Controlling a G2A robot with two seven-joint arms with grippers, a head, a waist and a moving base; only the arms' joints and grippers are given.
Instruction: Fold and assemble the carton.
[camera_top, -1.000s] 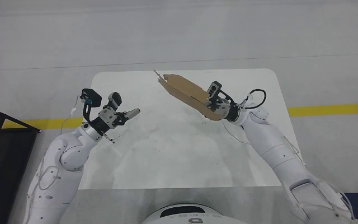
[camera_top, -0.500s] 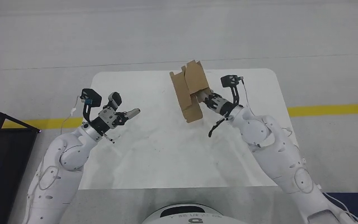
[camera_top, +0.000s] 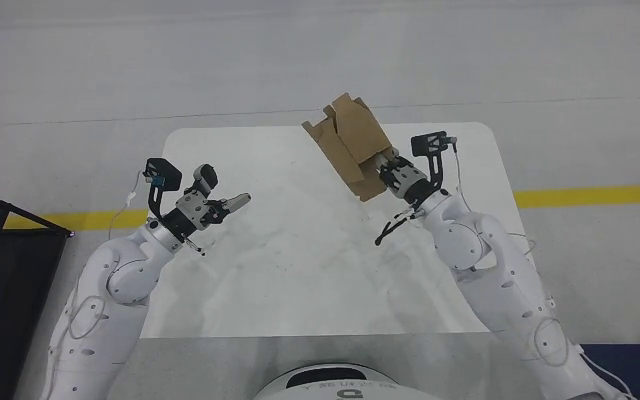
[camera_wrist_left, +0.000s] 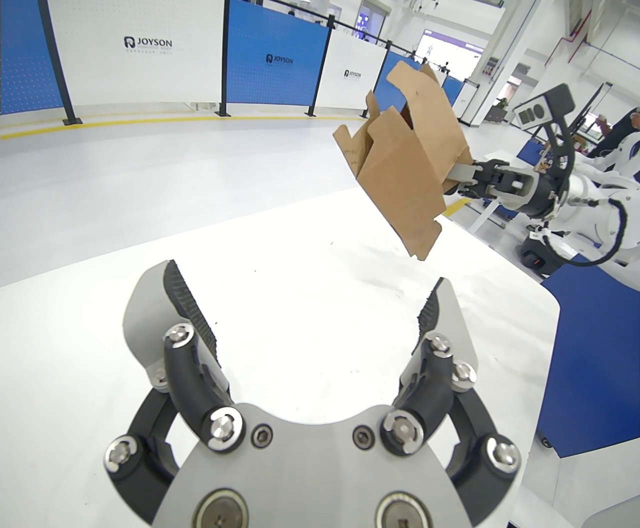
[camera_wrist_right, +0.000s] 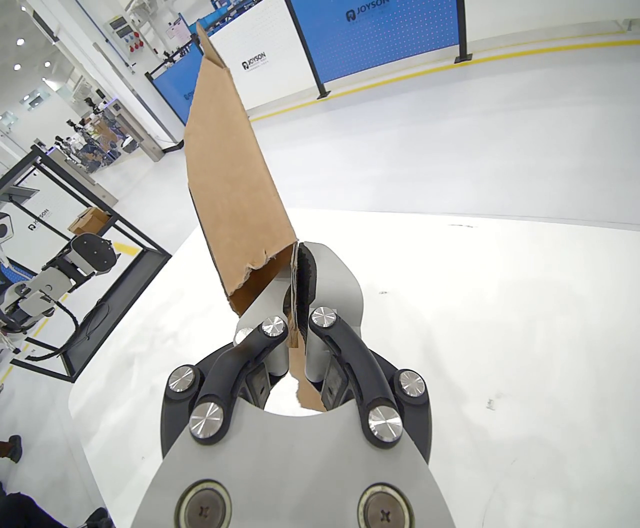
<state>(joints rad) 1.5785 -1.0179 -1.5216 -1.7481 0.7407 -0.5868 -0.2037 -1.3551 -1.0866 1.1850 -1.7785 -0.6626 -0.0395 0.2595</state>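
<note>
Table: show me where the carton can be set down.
The table is bare between the left gripper and the right gripper, and across its whole near half. Crowded: the far right, where the right gripper holds the carton aloft.

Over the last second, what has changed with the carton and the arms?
The right gripper, shut on the carton throughout, turned its wrist, swinging the carton from nearly edge-on to broad panels facing up, slightly nearer the far edge of the table. The left gripper stayed open, motionless above it.
</note>
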